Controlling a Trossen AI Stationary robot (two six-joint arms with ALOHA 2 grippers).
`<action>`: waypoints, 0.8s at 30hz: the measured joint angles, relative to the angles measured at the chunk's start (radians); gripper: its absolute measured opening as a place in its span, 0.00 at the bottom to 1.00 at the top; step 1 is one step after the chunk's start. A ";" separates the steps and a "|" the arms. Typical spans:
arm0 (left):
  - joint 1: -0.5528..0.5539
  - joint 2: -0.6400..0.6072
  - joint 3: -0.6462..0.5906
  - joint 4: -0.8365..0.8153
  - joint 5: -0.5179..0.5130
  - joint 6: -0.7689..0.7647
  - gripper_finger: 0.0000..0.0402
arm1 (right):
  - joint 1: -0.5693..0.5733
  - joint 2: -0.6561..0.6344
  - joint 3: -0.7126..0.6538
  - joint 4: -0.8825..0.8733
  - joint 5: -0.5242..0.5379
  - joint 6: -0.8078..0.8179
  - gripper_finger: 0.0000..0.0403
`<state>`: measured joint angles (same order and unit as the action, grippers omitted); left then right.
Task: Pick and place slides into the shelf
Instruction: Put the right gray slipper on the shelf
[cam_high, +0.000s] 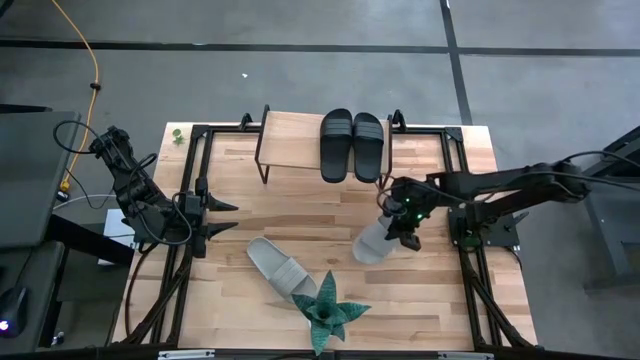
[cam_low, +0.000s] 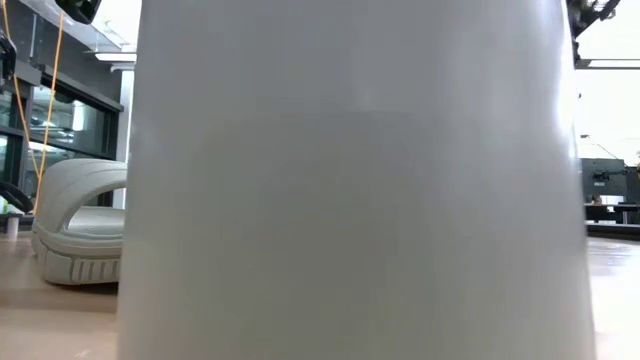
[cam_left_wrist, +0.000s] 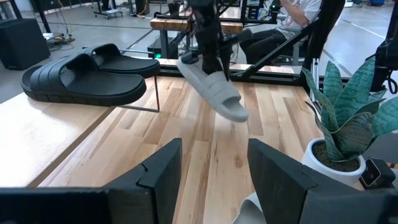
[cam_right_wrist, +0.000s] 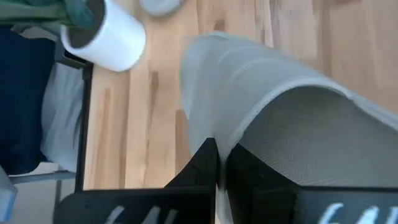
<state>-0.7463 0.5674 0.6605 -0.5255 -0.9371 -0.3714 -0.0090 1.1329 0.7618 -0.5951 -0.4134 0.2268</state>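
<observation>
A pale grey-beige slide (cam_high: 372, 245) is up off the table in my right gripper (cam_high: 402, 232), right of centre; the left wrist view shows this slide (cam_left_wrist: 214, 90) tilted in the air. The second pale slide (cam_high: 280, 268) lies flat on its sole near the table's middle, and also shows in the low view (cam_low: 80, 230). Two black slides (cam_high: 352, 146) sit side by side on their soles on the right part of the shelf (cam_high: 290, 140) at the far edge. My left gripper (cam_high: 228, 217) waits open at the table's left side. My right gripper (cam_right_wrist: 217, 155) pinches the pale slide by the edge of its wide strap (cam_right_wrist: 235, 138), one finger under the strap and one outside it. The fingers come from above. The slide is lifted clear and hangs tilted, its lower end (cam_left_wrist: 236, 113) pointing down.
A green spiky plant (cam_high: 325, 310) in a white pot (cam_low: 360, 180) stands at the near edge, close to the lying pale slide, and blocks most of the low view. The left half of the shelf top is bare. Black frame rails (cam_high: 470, 270) run along both table sides.
</observation>
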 joint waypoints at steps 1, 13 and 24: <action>0.000 0.000 0.000 0.000 0.000 0.000 0.42 | 0.000 -0.002 0.018 -0.010 0.005 -0.006 0.00; 0.000 0.078 0.000 0.000 0.000 0.135 0.42 | -0.005 -0.002 0.204 -0.133 0.025 -0.075 0.00; 0.000 0.265 0.000 0.035 -0.173 0.328 0.42 | -0.023 -0.002 0.300 -0.187 0.022 -0.105 0.00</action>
<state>-0.7464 0.8324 0.6605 -0.4906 -1.1104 -0.0436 -0.0323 1.1313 1.0616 -0.7824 -0.3912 0.1219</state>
